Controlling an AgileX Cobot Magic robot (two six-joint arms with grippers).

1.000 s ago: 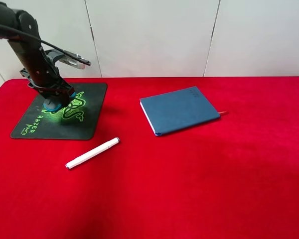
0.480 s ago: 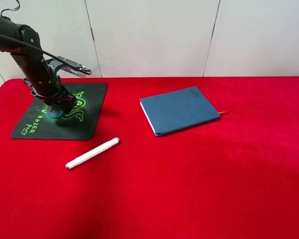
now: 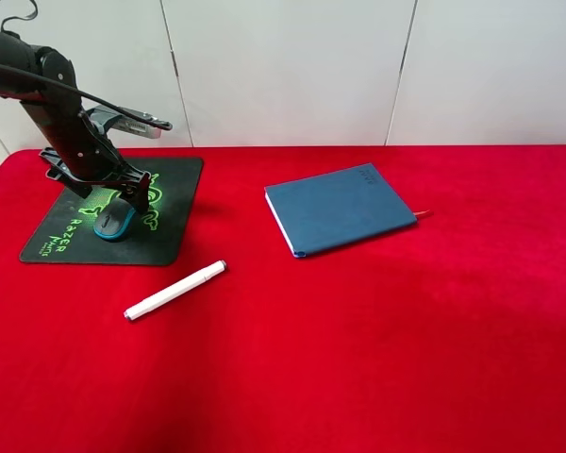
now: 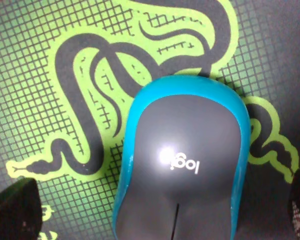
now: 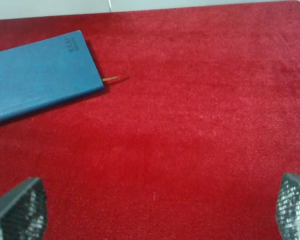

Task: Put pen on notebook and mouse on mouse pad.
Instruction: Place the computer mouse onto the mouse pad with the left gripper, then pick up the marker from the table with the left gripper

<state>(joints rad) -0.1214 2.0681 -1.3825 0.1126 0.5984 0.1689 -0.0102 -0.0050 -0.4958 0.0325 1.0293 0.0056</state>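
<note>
My left hand (image 4: 155, 212) hangs just above the small grey computer mouse with teal-blue sides (image 3: 114, 224). Its fingers (image 4: 15, 212) are spread wide to either side, clear of the shell and gripping nothing. The mouse lies flat on the black rectangular mouse pad with rounded corners (image 3: 170, 241), partly over its green snake logo, at the far left of the red velvet surface (image 3: 406, 359). White letters on the mouse's back read "logi", and green lettering on the pad's near left part reads "RAZER"; the smaller line beside it I cannot read. The slim white capped pen (image 3: 174, 290) lies slanted on the bare surface just near and right of the pad, well apart from the dark blue hardcover notebook (image 3: 340, 208). The notebook lies closed to the right, a thin red ribbon bookmark (image 5: 111, 78) poking from its right edge; the stamped lettering by one corner reads "BAAI". My right hand (image 5: 155, 210) is spread open over bare red cloth, apart from the notebook, holding nothing.
</note>
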